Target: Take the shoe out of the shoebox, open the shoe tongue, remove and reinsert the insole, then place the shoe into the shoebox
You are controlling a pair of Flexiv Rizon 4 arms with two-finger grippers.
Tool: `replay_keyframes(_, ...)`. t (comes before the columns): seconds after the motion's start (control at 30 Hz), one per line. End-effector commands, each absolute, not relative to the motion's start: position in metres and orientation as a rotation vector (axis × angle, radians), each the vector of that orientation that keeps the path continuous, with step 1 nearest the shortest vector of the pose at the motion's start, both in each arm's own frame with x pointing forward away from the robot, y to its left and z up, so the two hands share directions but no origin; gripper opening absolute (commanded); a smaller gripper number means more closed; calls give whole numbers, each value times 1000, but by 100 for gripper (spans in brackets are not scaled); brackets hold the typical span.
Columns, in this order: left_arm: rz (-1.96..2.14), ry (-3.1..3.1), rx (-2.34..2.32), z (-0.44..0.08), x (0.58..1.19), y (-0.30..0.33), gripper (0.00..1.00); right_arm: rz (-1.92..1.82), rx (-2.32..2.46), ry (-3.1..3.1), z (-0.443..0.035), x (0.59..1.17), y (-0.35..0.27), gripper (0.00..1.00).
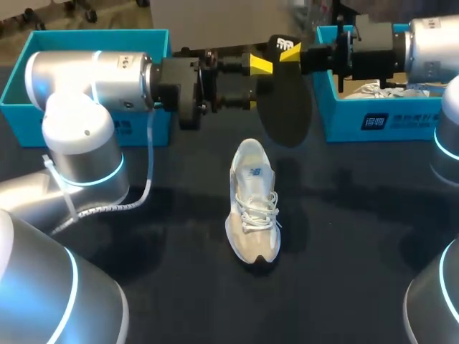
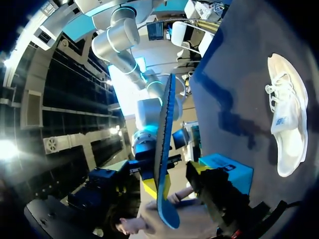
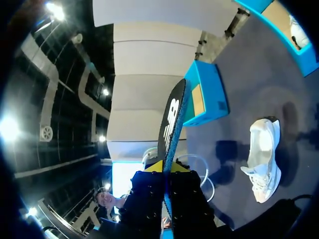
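Observation:
A black insole (image 1: 287, 107) hangs on edge above the table, and my right gripper (image 1: 287, 51) is shut on its top end. In the right wrist view the insole (image 3: 172, 119) rises out of that gripper (image 3: 167, 169). My left gripper (image 1: 254, 81) faces it from the left, open, with its fingers astride the insole's edge. In the left wrist view the insole (image 2: 164, 129) stands between the yellow tips of the left gripper (image 2: 177, 180), close to one finger and apart from the other. The white shoe (image 1: 253, 201) lies on the dark table under them, laces up, and also shows as the shoe (image 2: 286, 119) (image 3: 262, 159) in both wrist views.
A blue shoebox (image 1: 380, 115) with another white shoe inside stands at the back right, under my right arm. A second blue box (image 1: 43, 64) stands at the back left, behind my left arm. A white cable (image 1: 147, 179) hangs from the left arm.

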State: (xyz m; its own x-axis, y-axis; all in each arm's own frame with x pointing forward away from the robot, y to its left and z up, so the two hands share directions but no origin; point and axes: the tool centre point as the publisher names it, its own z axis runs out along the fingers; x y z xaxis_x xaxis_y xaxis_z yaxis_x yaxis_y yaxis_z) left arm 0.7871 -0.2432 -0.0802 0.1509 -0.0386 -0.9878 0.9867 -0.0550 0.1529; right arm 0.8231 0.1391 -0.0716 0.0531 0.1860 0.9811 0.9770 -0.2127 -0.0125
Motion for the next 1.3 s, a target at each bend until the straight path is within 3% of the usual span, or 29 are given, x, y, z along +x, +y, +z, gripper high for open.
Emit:
replay_keyframes(0.03,-1151,1043,1274,-83,790,-250,51,-1237,-1518,-1216,-73,828,146,0)
replay_keyframes(0.07,-1150,1043,1266,-83,791,-252,44,-1235,-1516,-1216,-73,829,147,0)
replay_keyframes(0.37,-1157,1035,1266,-83,792,-260,33,-1230,-1509,-1205,-76,828,151,0)
replay_keyframes(0.47,-1161,1042,1261,-85,792,-261,13,-1230,-1506,-1201,-76,827,153,0)
replay_keyframes(0.5,-1161,1043,1261,-86,793,-261,0,-1230,-1505,-1200,-77,827,153,0)
replay_keyframes(0.73,-1161,1049,1265,-86,793,-255,0,-1254,-1497,-1193,-80,827,152,0)
replay_keyframes(0.77,-1162,1051,1265,-86,793,-254,0,-1261,-1490,-1191,-80,826,150,45)
replay_keyframes(0.8,-1163,1052,1265,-86,793,-252,0,-1275,-1492,-1195,-81,825,148,100)
replay_keyframes(1.3,-1221,1099,1257,-87,788,-233,0,-1326,-1179,-1378,-90,787,119,100)
